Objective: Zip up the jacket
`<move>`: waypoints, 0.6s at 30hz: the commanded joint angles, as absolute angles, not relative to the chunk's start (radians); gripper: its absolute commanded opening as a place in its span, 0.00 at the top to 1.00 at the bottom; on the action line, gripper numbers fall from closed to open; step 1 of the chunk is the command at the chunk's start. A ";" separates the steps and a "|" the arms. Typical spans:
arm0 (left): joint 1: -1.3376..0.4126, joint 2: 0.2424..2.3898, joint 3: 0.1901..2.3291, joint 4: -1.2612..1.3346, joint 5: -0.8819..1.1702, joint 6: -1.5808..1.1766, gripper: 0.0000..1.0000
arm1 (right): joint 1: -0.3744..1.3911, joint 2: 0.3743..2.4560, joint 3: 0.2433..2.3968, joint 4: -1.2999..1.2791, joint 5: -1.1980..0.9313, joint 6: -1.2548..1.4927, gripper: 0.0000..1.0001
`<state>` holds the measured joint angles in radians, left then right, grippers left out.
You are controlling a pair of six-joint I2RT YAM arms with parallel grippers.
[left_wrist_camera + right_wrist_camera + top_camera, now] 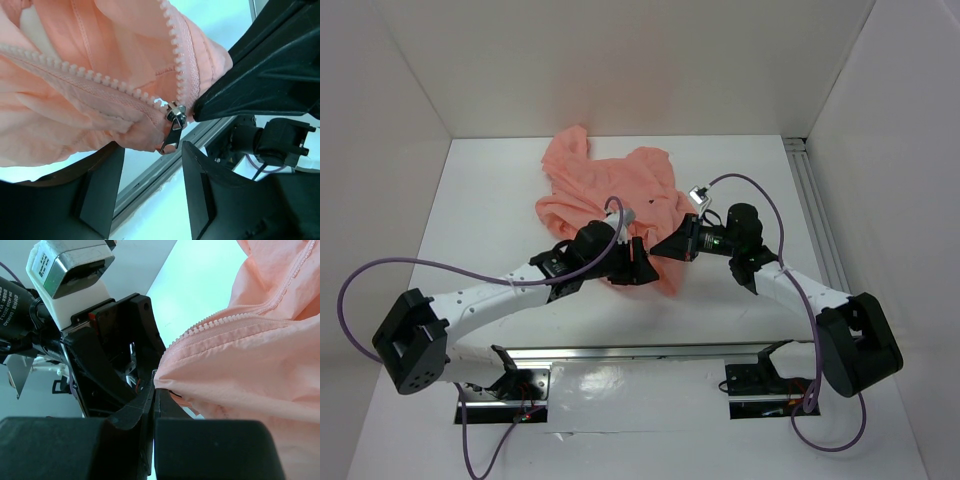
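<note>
1 jacket [610, 185], salmon pink, lies crumpled on the white table [490, 220], in the middle toward the far wall, with its near edge drawn down toward the arms. The 2 arms converge on that near edge from either side, and the 2 grippers sit just beside each other there. The left gripper [632, 262] has its 2 fingers [100, 195] spread with a clear gap between them. In the left wrist view, 1 small metal zipper pull [174, 131] dangles just above that gap, and neither finger touches it. 2 rows of pale zipper teeth [75, 70] run apart across the fabric and join at the slider where the pull hangs. So the zipper is joined only at its bottom end, and the rest is unzipped. The right gripper [154, 390] has its 2 fingers pressed together, pinching a fold of the jacket's edge right beside the slider. In the right wrist view the fabric fans out from that pinch to the right. 2 purple cables are visible, 1 looping off each arm: the left cable [380, 270] and the right cable [760, 190]. 1 metal rail [640, 352] runs along the near edge of the table between the 2 arm bases.
</note>
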<state>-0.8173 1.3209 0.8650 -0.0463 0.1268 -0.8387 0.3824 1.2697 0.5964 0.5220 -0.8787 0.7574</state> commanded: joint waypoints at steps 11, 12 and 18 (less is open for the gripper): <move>-0.824 1.330 0.897 0.029 0.071 -0.805 0.49 | 0.377 1.229 0.612 0.520 -0.876 0.736 1.00; -0.824 1.339 0.897 0.029 0.080 -0.805 0.51 | 0.377 1.229 0.612 0.520 -0.876 0.736 1.00; -0.824 1.339 0.897 0.038 0.089 -0.815 0.69 | 0.377 1.229 0.612 0.511 -0.867 0.736 1.00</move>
<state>-0.8173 1.3338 0.8650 -0.0135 0.0834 -0.8200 0.3824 1.2598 0.5964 0.5137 -0.8753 0.7570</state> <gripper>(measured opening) 0.341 0.010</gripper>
